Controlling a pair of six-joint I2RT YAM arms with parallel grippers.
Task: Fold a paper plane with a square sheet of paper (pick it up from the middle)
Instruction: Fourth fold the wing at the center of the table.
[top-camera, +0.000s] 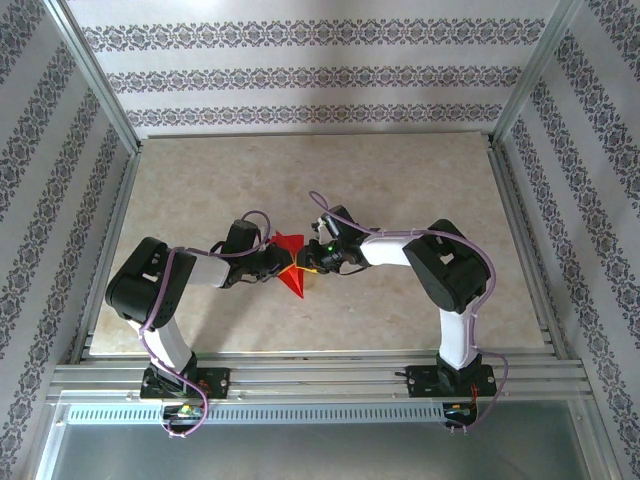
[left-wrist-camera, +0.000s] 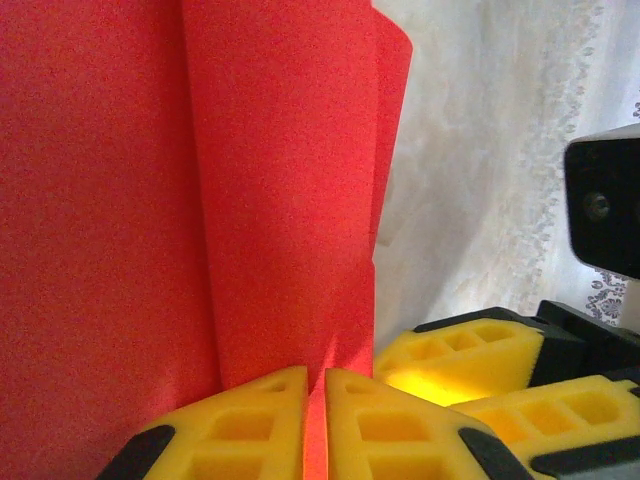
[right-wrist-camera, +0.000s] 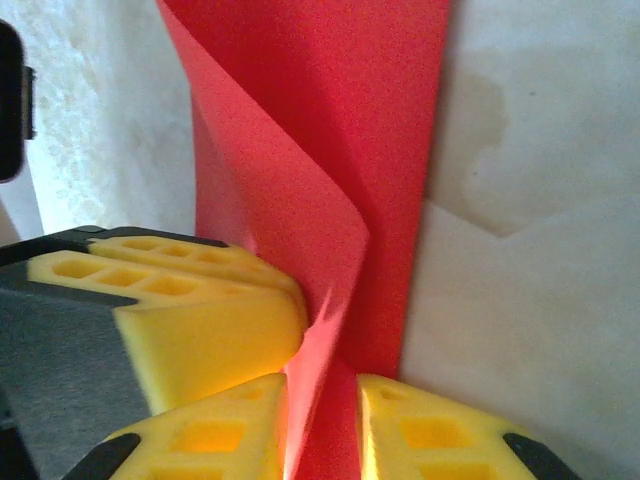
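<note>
arm bases at bottom of the top view. above them, left claw (top-camera: 276, 262) and right claw (top-camera: 308, 262) meet tip to tip, just left of frame centre over the surface (top-camera: 400, 180). red paper (top-camera: 297, 283) is pinched between them, folded, pointed end toward bottom of frame.

left wrist view: left claw (left-wrist-camera: 315, 430) at bottom edge, pads nearly together, clamped on the red paper (left-wrist-camera: 200, 200), which rises up the left and centre with lengthwise creases. right claw (left-wrist-camera: 440, 385) just beside it, lower right.

right wrist view: right claw (right-wrist-camera: 320, 440) narrow, closing on the paper's folded layers (right-wrist-camera: 330, 150). left claw (right-wrist-camera: 270, 300) at left, touching the paper.

patterned wall (top-camera: 300, 70) at the back.
</note>
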